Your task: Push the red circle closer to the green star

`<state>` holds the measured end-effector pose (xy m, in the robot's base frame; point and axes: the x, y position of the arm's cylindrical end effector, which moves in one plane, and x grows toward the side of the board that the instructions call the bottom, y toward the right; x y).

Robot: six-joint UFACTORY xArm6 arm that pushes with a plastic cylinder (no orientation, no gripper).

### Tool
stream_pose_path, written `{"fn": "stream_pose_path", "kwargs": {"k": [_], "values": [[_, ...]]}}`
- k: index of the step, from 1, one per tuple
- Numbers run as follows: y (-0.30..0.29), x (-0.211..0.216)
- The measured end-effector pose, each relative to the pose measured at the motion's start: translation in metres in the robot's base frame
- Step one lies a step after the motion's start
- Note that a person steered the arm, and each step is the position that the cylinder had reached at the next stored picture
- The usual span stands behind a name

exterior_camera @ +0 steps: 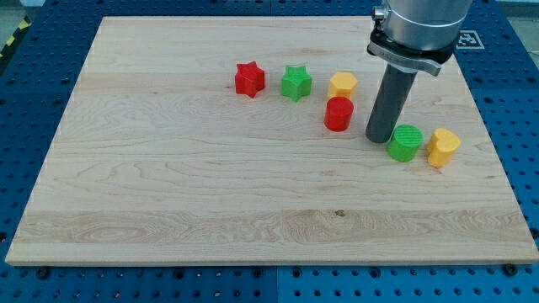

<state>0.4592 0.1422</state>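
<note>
Between red circle (pixel 338 114) and green cylinder (pixel 405 142): my tip (pixel 380 139)

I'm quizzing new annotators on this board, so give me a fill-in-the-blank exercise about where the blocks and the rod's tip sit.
1. The red circle lies toward the view's ____ of my tip.
2. The block touching or nearly touching my tip on the view's right is the ____ circle.
3. Between the red star and the yellow block near the top stands the green ____.

Missing words: left; green; star
</note>
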Motion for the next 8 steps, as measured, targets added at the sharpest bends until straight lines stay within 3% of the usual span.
{"fn": "stream_pose_path", "kwargs": {"k": [6,8], "values": [[-0.005,-0.027],[-0.041,-0.03]]}}
